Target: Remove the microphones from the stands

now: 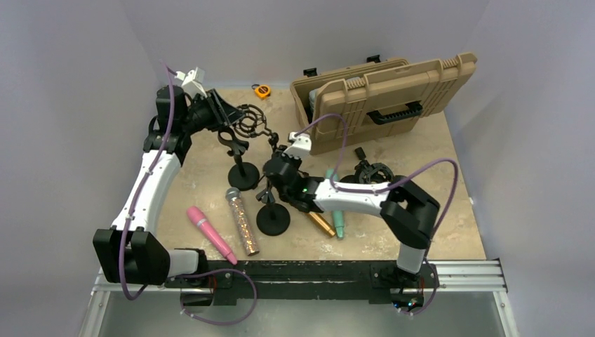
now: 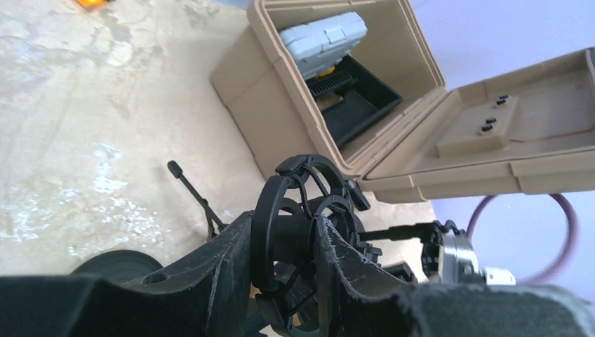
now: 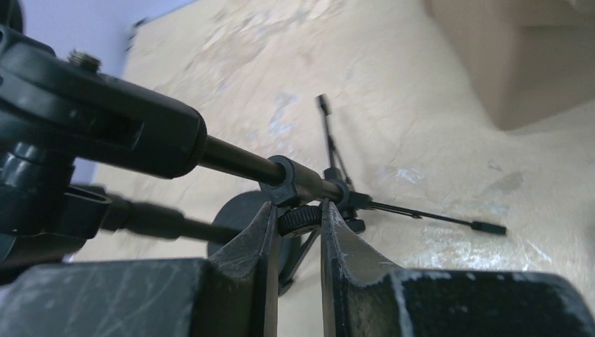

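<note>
A black shock mount (image 1: 250,121) sits at the end of a thin boom rod of the black stand (image 1: 273,218) with thin tripod legs. My left gripper (image 1: 226,114) is shut on this mount, with the ring (image 2: 270,210) pinched between the fingers; the left gripper (image 2: 283,228) shows no microphone body inside it. My right gripper (image 1: 269,185) is shut on the stand's knurled knob (image 3: 300,218), just under the rod clamp (image 3: 284,180), seen in the right wrist view (image 3: 298,210). Several microphones lie on the table: pink (image 1: 210,234), glitter (image 1: 242,221), teal (image 1: 337,214), gold (image 1: 323,224).
A second stand with a clip (image 1: 243,175) stands just left of the held one. Another shock mount (image 1: 371,173) lies just behind my right forearm. An open tan case (image 1: 382,95) fills the back right; it also shows in the left wrist view (image 2: 302,91). An orange tape measure (image 1: 262,90) lies at the back.
</note>
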`<control>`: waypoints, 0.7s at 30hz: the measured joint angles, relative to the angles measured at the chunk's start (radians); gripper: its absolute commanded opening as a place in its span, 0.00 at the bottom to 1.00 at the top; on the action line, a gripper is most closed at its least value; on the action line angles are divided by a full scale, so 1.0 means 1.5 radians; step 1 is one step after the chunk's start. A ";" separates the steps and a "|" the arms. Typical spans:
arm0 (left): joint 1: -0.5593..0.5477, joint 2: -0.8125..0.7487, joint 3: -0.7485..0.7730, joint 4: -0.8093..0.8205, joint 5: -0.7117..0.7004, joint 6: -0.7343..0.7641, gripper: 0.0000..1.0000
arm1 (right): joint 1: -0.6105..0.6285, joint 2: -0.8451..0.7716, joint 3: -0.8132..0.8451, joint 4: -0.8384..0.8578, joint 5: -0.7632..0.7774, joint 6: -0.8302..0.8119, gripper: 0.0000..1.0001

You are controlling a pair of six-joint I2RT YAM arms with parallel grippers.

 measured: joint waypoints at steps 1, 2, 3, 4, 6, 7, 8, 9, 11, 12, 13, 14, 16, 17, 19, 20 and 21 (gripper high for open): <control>0.003 0.000 0.000 0.002 -0.010 0.002 0.23 | 0.016 0.034 0.051 -0.049 0.063 0.023 0.00; 0.006 0.000 0.000 0.003 -0.015 0.004 0.23 | 0.030 0.062 0.092 -0.090 0.120 0.043 0.00; 0.006 0.000 0.000 0.003 -0.018 0.004 0.23 | 0.041 0.081 0.120 -0.122 0.165 0.059 0.00; 0.006 0.000 0.000 0.003 -0.018 0.004 0.23 | 0.051 0.092 0.136 -0.145 0.201 0.069 0.00; 0.005 0.000 0.000 0.002 -0.005 0.005 0.22 | 0.064 0.096 0.141 -0.157 0.236 0.071 0.00; 0.004 0.000 0.000 0.001 0.002 0.005 0.22 | 0.068 0.091 0.134 -0.152 0.242 0.064 0.00; 0.004 -0.001 0.000 0.000 0.009 0.004 0.22 | 0.069 0.083 0.122 -0.139 0.241 0.050 0.00; 0.003 -0.002 0.000 0.000 0.016 0.004 0.22 | 0.069 0.073 0.106 -0.119 0.235 0.035 0.01; -0.001 -0.005 0.000 0.000 0.030 0.004 0.24 | 0.068 0.053 0.078 -0.087 0.217 0.005 0.24; -0.003 -0.007 0.000 0.000 0.035 0.004 0.27 | 0.066 0.041 0.063 -0.072 0.206 -0.012 0.34; -0.005 -0.009 0.000 -0.003 0.038 0.004 0.30 | 0.065 0.032 0.049 -0.061 0.196 -0.026 0.43; -0.008 -0.009 0.000 -0.006 0.043 0.004 0.33 | 0.063 0.021 0.032 -0.046 0.182 -0.040 0.51; -0.013 -0.009 0.000 -0.008 0.047 0.003 0.39 | 0.063 -0.003 -0.008 -0.023 0.128 -0.069 0.61; -0.017 -0.009 0.000 -0.013 0.050 0.003 0.43 | 0.064 -0.015 -0.030 -0.010 0.101 -0.081 0.65; -0.021 -0.009 0.000 -0.020 0.052 0.004 0.50 | 0.064 -0.039 -0.066 0.015 0.053 -0.093 0.69; -0.022 -0.009 0.000 -0.023 0.052 0.004 0.53 | 0.061 -0.054 -0.083 0.026 0.028 -0.097 0.71; -0.023 -0.009 0.000 -0.025 0.051 0.005 0.56 | 0.058 -0.070 -0.098 0.034 0.006 -0.099 0.76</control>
